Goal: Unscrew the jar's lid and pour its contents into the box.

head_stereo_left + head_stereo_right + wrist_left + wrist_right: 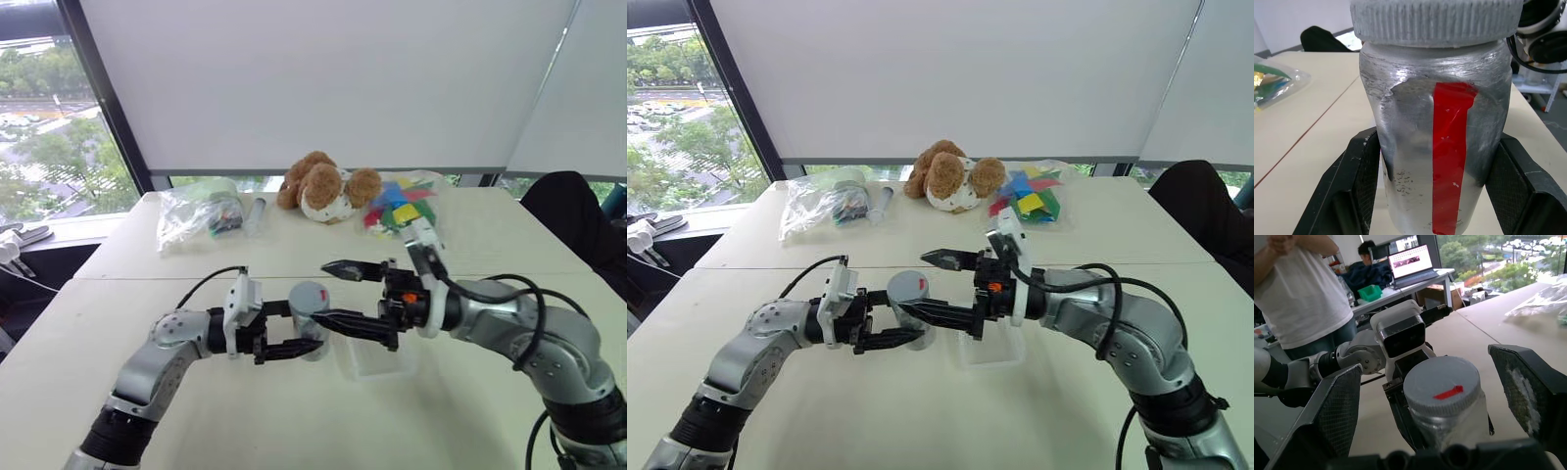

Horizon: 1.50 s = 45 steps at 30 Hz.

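Left gripper [294,333]: clamped on the jar [312,321], held upright above the table [147,284].
Right gripper [338,292]: fingers wide apart, around the lid [1442,387], not touching.
Box [377,360]: on the table, at 4 o'clock from the jar.

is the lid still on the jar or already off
On. The grey lid sits screwed on top of the jar, which is upright in the left end effector.
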{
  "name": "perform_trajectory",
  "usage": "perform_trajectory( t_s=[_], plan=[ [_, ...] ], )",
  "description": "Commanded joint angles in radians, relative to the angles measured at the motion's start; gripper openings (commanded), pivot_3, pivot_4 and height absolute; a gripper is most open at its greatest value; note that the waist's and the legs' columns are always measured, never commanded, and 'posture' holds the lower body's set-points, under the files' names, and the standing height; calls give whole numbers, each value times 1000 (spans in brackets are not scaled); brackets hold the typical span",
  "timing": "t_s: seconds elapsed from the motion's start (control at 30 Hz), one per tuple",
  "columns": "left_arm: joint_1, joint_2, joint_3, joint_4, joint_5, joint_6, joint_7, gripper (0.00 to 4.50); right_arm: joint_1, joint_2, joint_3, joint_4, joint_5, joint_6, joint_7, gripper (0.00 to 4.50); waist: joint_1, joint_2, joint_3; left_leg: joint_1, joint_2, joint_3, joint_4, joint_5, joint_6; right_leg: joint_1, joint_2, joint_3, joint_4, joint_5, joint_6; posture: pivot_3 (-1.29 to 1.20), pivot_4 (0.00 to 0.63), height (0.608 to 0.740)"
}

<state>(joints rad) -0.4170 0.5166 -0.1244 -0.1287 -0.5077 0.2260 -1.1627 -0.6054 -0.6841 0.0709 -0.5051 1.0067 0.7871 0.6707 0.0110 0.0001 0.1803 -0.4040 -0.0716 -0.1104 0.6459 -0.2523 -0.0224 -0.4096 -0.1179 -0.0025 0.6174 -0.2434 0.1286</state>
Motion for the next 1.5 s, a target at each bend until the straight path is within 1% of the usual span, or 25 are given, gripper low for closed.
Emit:
perform_trajectory(
  t_s=[0.03, 0.37, 0.47, 0.53, 0.57, 0.7, 0.8, 0.93, 1.03, 1.1, 1.2, 1.27, 1.3, 1.33, 1.37, 1.5],
  plan=[
    [-23, -13, -7, -25, 9, -20, -8, 2469, -47, 25, 28, 12, -59, -16, 35, 4500, 0, 0, 0, 0, 0, 0, 0, 0, 0, 0, 0, 0, 0, 0, 0, 0, 150, 740],
    [-13, -29, -16, -46, 19, -12, -2, 2469, -82, 72, 74, 67, -189, -31, 103, 4500, -2, 0, 0, 0, 0, 0, 1, 0, 0, -1, 1, 0, 2, 0, 0, 0, 150, 740],
    [-16, -33, -11, -45, 14, -7, 3, 2469, -84, 74, 84, 67, -222, -32, 131, 3629, -3, 0, 0, 0, 0, 0, 1, 0, 0, -1, 1, 0, 3, 0, 1, 0, 150, 740],
    [-18, -33, -11, -44, 14, -6, 4, 2469, -88, 80, 85, 68, -237, -35, 143, 2612, -3, 0, 0, 0, 0, 0, 1, 0, 0, -1, 1, 0, 3, 1, 1, 0, 150, 740],
    [-19, -31, -12, -43, 14, -7, 2, 2469, -90, 86, 83, 69, -243, -39, 147, 2330, -3, 0, 0, 0, -1, 0, 1, 0, 0, -1, 1, 0, 3, 1, 1, 0, 150, 740],
    [-10, -16, -13, -43, 13, -4, -13, 2469, -108, 92, 69, 73, -248, -41, 174, 2347, -4, 0, 0, 0, -1, 0, 1, 0, 0, -1, 1, 0, 3, 1, 1, 0, 150, 740],
    [-7, 1, -17, -40, 6, 0, -44, 2469, -114, 84, 63, 86, -243, -63, 242, 2347, -5, 0, 0, 0, -1, 0, 1, 0, 0, -1, 1, 0, 3, 1, 1, 0, 150, 740],
    [-17, 33, -50, -43, -23, -28, -193, 2469, -172, 19, 99, 158, -227, -129, 567, 2347, -8, 0, 0, 0, -1, 0, 1, 0, 0, -1, 1, 0, 3, 1, 1, 0, 150, 740],
    [-25, 40, -74, -78, -57, -11, -253, 2469, -231, 2, 147, 236, -276, -179, 709, 2347, -13, 0, 0, 0, -1, 0, 1, 0, 0, 0, 2, 0, 3, 1, 1, 0, 150, 740],
    [-23, 39, -82, -106, -73, 3, -263, 2469, -257, 8, 160, 273, -297, -196, 752, 2347, -21, 0, 0, 1, -1, 0, 1, 0, 0, 0, 2, -1, 3, 1, 1, 0, 150, 740],
    [-17, 32, -72, -119, -77, 12, -241, 2469, -262, 26, 141, 290, -293, -184, 736, 2347, -24, 0, 0, 1, 0, -1, 1, 0, 0, 0, 2, -1, 3, 1, 1, 0, 150, 740],
    [-12, 26, -58, -121, -72, 16, -215, 2469, -249, 38, 111, 286, -282, -189, 710, 3403, -24, 0, 0, 1, 0, -1, 1, 0, 0, -1, 2, -1, 5, 1, 1, 0, 150, 740],
    [-9, 25, -53, -123, -71, 18, -207, 2469, -243, 38, 104, 280, -277, -188, 705, 3797, -23, 0, 0, 1, 0, -1, 1, 0, 0, -1, 1, -1, 5, 1, 1, 0, 150, 740],
    [-5, 26, -44, -121, -71, 28, -192, 2469, -232, 41, 82, 276, -267, -186, 686, 4355, -23, 0, 0, 1, 0, -1, 1, 0, 0, -1, 1, -1, 5, 1, 1, 0, 150, 740],
    [-1, 27, -38, -122, -72, 35, -181, 2469, -223, 42, 66, 271, -260, -183, 674, 4465, -22, 0, 0, 1, 0, -1, 1, 0, -1, -1, 1, -1, 5, 1, 1, 0, 150, 740],
    [31, 24, 10, -103, -56, 65, -76, 2469, -177, 69, -45, 244, -216, -152, 531, 4465, -22, 0, 0, 1, 0, -2, 1, 0, -1, -1, 0, -1, 6, 1, 1, 0, 150, 740]
  ],
)
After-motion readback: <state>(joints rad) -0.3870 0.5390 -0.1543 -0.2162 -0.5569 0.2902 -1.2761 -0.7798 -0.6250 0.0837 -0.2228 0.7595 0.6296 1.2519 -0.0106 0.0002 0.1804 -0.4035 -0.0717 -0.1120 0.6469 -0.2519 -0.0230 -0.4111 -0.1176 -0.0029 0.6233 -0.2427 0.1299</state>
